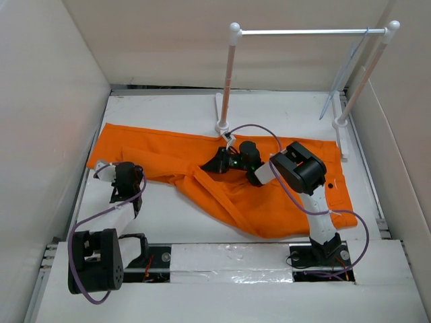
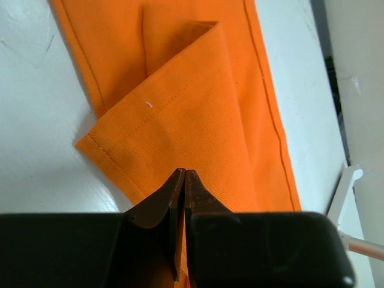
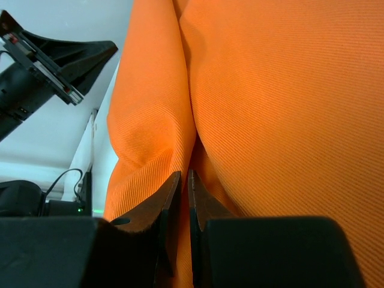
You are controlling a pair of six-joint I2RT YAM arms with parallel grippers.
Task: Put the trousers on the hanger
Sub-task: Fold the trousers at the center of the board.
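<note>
The orange trousers (image 1: 168, 151) lie spread across the white table, one leg reaching far left, the waist part at the right (image 1: 303, 208). My left gripper (image 1: 124, 176) is shut but empty above the trousers near the folded leg end; in the left wrist view the gripper (image 2: 185, 174) is above the cloth (image 2: 180, 120). My right gripper (image 1: 225, 161) is shut on a raised fold in the middle of the trousers; in the right wrist view the gripper (image 3: 184, 174) grips the cloth (image 3: 282, 108). The pale blue hanger (image 1: 345, 77) hangs from the rack's crossbar at the back right, apart from both grippers.
A white two-post rack with a silver crossbar (image 1: 310, 31) stands at the back, its left post (image 1: 227, 87) just behind my right gripper. White walls enclose the table on the left, back and right. Part of the left arm (image 3: 54, 57) shows in the right wrist view.
</note>
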